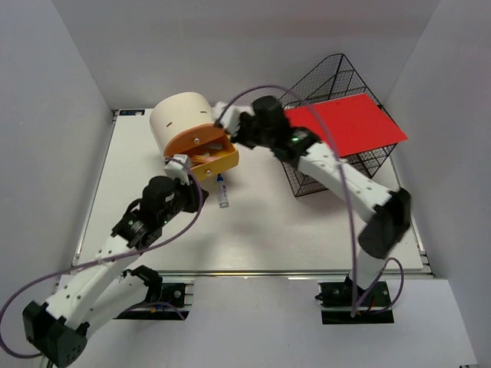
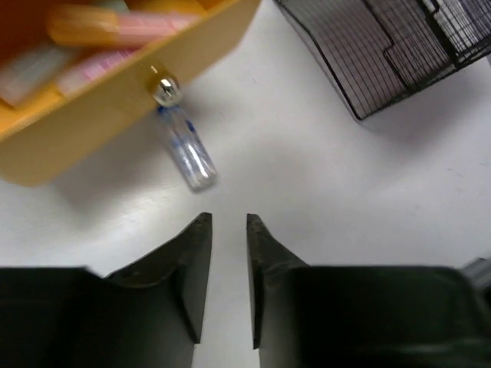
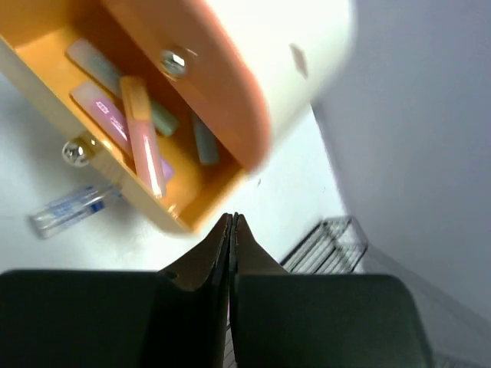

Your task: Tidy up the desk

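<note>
The white desk [image 1: 307,230] carries a cream round drawer box [image 1: 180,119] with its orange drawer [image 1: 213,159] pulled out. Several highlighters and pens [image 3: 142,134] lie in the drawer [image 3: 165,211]. A small clear tube with blue print [image 2: 186,151] lies on the desk just in front of the drawer knob [image 2: 163,89]; the tube [image 1: 222,192] also shows from above. My left gripper [image 2: 228,221] hovers short of the tube, its fingers a narrow gap apart and holding nothing. My right gripper [image 3: 232,217] is shut and empty beside the drawer's right corner.
A black wire basket [image 1: 326,165] stands tilted at the back right with a red sheet [image 1: 349,123] lying across it. In the right wrist view the basket [image 3: 326,245] is behind the fingers. White walls enclose the desk on three sides.
</note>
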Robot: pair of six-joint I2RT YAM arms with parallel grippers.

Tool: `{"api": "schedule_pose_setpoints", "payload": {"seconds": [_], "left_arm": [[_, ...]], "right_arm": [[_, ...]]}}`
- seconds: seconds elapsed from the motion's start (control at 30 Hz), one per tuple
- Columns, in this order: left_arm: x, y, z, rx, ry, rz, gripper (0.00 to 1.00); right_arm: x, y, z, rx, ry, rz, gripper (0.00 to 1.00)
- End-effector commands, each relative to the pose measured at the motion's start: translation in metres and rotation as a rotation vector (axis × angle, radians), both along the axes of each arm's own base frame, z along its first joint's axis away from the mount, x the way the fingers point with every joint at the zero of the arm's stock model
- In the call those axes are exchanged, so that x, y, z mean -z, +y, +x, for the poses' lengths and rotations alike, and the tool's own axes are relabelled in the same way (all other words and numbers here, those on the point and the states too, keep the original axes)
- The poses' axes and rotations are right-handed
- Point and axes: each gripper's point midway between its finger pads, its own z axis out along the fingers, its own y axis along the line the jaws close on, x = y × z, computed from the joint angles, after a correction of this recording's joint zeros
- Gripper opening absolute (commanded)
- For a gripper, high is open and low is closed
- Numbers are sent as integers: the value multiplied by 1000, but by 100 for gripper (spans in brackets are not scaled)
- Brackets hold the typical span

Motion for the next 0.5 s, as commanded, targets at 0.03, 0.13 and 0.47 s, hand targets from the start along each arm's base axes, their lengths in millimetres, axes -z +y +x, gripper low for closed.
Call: {"api": "schedule_pose_setpoints", "payload": {"seconds": [0.03, 0.13, 0.47], "left_arm": [[19, -31, -9, 77, 193, -67, 32], [38, -30, 0, -15, 275, -17, 44], [91, -40, 19, -226, 343, 171, 78]], "right_arm": [[-51, -57, -22, 167, 251, 345, 0], [-26, -85, -40, 209, 421, 365, 0], [-46, -126, -70, 180, 449, 512, 24]]}}
